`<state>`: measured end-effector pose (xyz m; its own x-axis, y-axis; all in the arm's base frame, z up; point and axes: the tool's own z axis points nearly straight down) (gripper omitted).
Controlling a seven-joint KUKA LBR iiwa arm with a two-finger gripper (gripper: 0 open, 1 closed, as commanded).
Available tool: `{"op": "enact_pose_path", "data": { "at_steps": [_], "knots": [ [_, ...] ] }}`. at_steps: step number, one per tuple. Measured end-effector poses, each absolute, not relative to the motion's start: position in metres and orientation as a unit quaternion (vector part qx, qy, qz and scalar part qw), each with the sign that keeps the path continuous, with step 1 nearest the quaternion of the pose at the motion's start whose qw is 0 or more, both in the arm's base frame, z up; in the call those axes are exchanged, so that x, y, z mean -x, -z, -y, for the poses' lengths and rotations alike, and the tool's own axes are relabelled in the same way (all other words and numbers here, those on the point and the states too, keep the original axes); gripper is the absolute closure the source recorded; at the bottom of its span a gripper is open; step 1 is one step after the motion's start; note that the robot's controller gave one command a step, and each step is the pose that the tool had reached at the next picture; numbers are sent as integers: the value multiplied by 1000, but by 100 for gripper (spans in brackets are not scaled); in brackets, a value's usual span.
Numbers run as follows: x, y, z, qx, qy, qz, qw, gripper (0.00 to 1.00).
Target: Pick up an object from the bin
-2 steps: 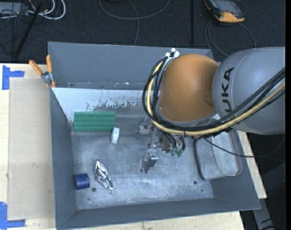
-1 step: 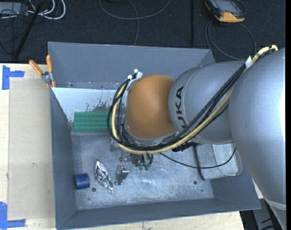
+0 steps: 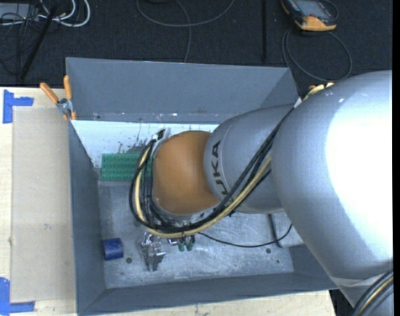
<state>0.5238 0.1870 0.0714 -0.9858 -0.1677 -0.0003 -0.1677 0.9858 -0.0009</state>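
Observation:
My gripper (image 3: 151,257) hangs low over the bin's front left floor, below the arm's orange cover. A small blue block (image 3: 112,248) lies on the floor just to its left, a short gap away from it. Nothing shows in the gripper's grasp. A green ribbed flat piece (image 3: 120,166) lies against the back left wall, partly hidden behind the cables and cover.
The arm's thick grey body covers the right half of the bin. A thin black cable lies across the floor to the right of the gripper. Bare floor shows along the front wall.

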Motion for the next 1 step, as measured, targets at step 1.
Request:
{"op": "enact_pose_path", "data": {
  "at_steps": [1],
  "knots": [
    [-518, -72, -138, 106, -2, -994, 3, 0]
  ]
}}
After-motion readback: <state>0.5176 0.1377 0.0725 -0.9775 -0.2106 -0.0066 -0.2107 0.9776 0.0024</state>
